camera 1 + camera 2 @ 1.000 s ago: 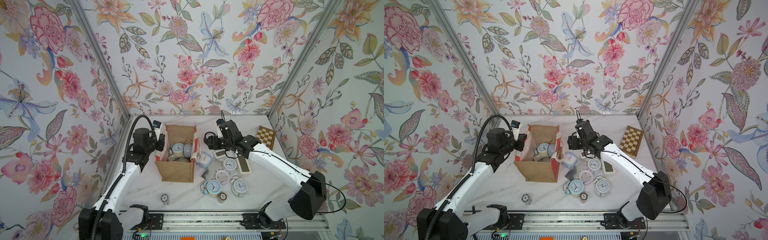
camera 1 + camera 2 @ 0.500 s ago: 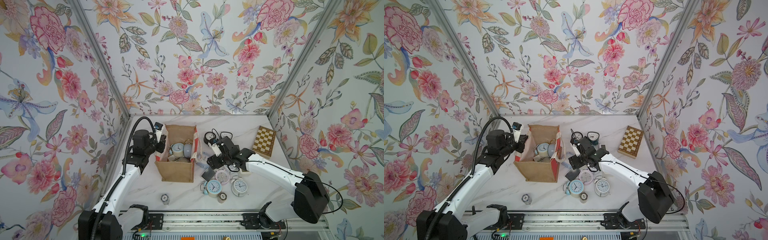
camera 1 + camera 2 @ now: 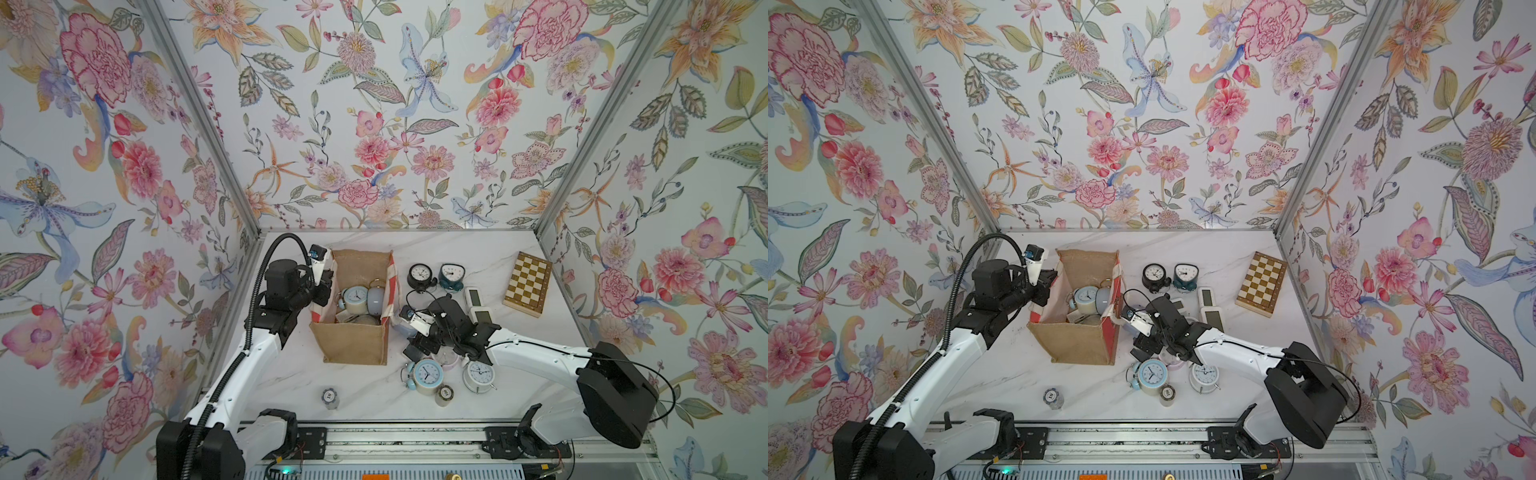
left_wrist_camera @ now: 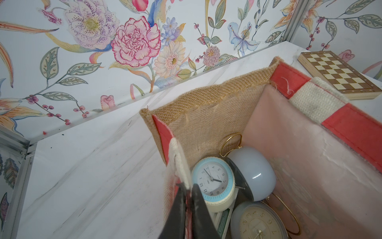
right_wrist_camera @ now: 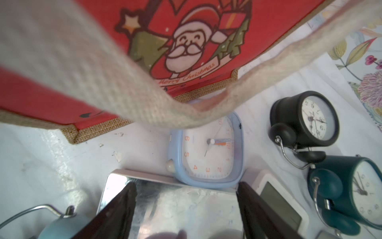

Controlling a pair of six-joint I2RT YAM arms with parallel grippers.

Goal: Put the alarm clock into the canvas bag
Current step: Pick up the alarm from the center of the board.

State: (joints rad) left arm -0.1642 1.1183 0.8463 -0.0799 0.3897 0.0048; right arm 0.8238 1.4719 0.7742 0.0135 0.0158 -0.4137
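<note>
The canvas bag [image 3: 353, 340] [image 3: 1075, 340] stands upright at centre left, mouth open, with several alarm clocks inside, among them a blue-rimmed clock [image 4: 215, 180]. My left gripper [image 4: 189, 187] [image 3: 326, 286] is shut on the bag's left rim at its white handle. My right gripper [image 5: 186, 188] [image 3: 415, 347] is low over the clock pile right of the bag. Its jaws stand wide on either side of a flat mirror-faced clock [image 5: 182, 207] lying on the table. The bag's other handle [image 5: 124, 87] hangs across the right wrist view.
Loose clocks crowd the right gripper: pale blue square [image 5: 208, 151], black [image 3: 420, 274], teal [image 3: 451, 275], blue twin-bell [image 3: 426, 374], white twin-bell [image 3: 478, 373], white digital ones [image 3: 482, 318]. A chessboard [image 3: 528, 282] lies at the back right. Two small cylinders [image 3: 329, 395] [image 3: 444, 392] stand near the front.
My right arm came down from beside the bag's mouth to the clock pile and now straddles the mirror-faced clock. The left gripper kept its hold on the rim.
</note>
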